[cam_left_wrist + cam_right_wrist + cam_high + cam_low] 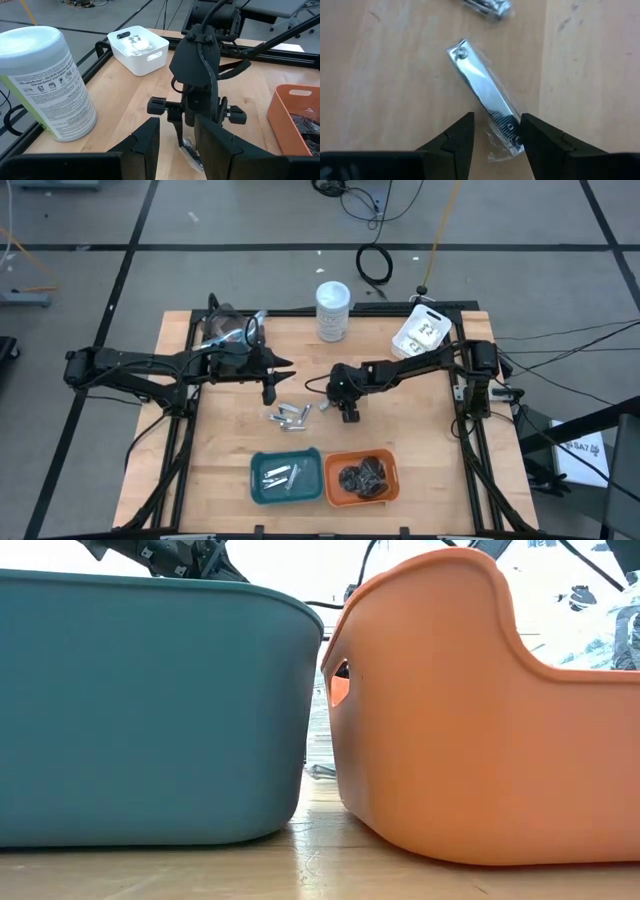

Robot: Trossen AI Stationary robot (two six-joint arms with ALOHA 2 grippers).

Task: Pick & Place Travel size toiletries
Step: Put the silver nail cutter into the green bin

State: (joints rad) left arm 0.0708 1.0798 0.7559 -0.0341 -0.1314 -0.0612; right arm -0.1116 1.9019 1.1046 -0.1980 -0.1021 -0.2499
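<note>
A silver nail clipper in clear wrap lies flat on the wooden table. My right gripper points down over it, open, one finger on each side of its ridged end; whether they touch it I cannot tell. In the high view my right gripper is at mid-table, beside several more silver wrapped pieces lying loose. My left gripper hovers open high above the table, just beyond them, holding nothing. The teal tray holds silver pieces and the orange tray holds dark bundles.
The tall white-lidded jar stands near the far edge, and a white bin sits at the far right corner. A clear bag lies at the far left. In the low view the teal tray and orange tray block the table.
</note>
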